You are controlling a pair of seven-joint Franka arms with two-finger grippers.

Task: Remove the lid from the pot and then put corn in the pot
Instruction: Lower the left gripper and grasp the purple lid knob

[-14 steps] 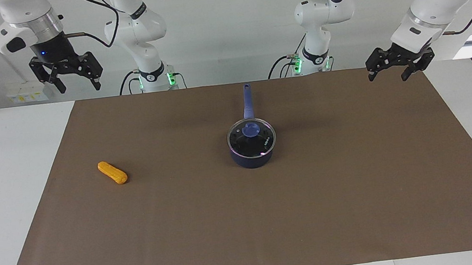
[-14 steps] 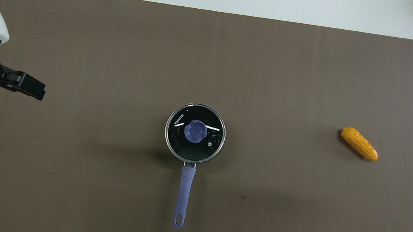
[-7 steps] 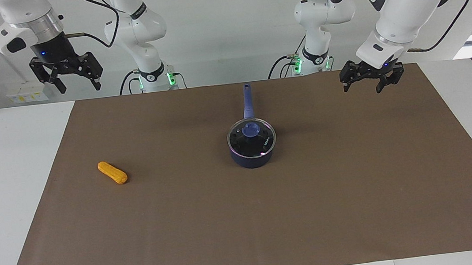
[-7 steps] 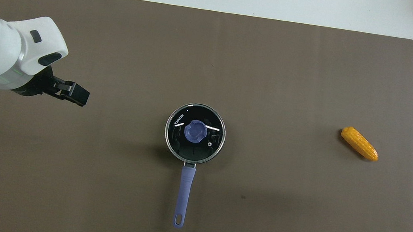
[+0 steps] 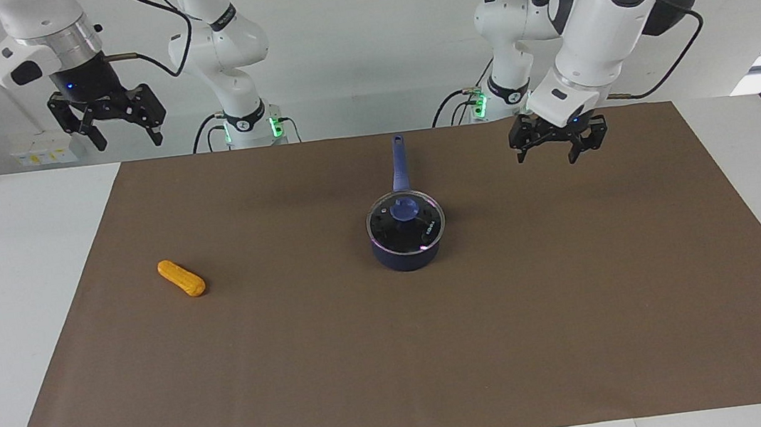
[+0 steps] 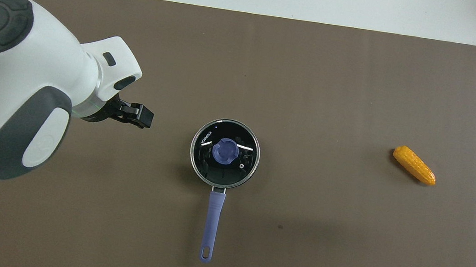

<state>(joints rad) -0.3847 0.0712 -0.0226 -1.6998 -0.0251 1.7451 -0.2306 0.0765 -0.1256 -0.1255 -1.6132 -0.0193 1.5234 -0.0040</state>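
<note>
Above brown mat point(image 5: 340, 361), left gripper point(image 5: 556, 146) hangs spread near lidded pot point(image 5: 407, 250); right gripper point(image 5: 114, 125) waits, spread.

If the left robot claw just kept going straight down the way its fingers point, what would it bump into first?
Probably only the brown table mat. The left gripper points down, open, with bare mat below. The dark-blue saucepan with its glass lid sits off to one side, though depth is hard to judge.

The left gripper point(image 5: 556, 147) swung in from the table's edge toward the pot point(image 5: 407, 248) — fingers spread, held above the brown mat point(image 5: 577, 306).
</note>
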